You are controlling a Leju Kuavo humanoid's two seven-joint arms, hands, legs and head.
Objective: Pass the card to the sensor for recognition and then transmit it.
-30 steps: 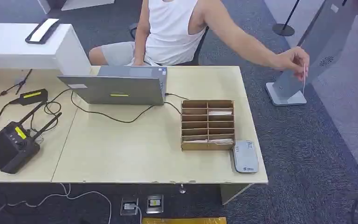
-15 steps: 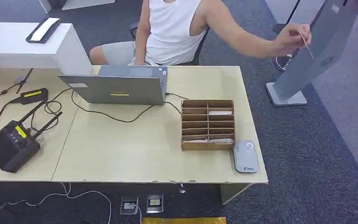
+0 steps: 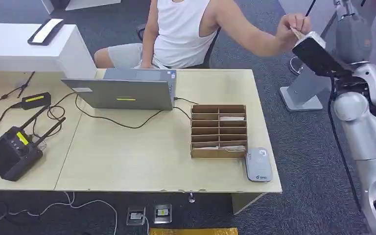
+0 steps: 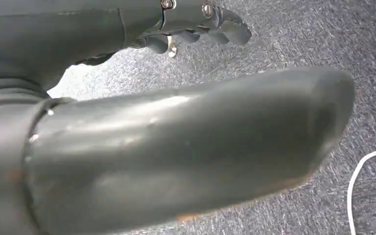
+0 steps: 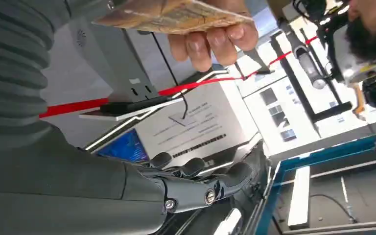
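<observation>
Right robot hand (image 5: 196, 183) empty beneath person's hand (image 5: 210, 41); card (image 5: 171, 17) seemingly untouched.

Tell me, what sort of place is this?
Probably an office or reception desk used for a robot trial: a carpeted floor, a desk with a laptop, a wooden card sorter and a small card reader, and a person seated behind.

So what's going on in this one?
A seated person is holding a card out toward the robot's raised right hand, which is open and hasn't gripped it yet. The left hand hangs over the carpet, holding nothing. On the table sit a sensor, a wooden card rack and a laptop.
</observation>
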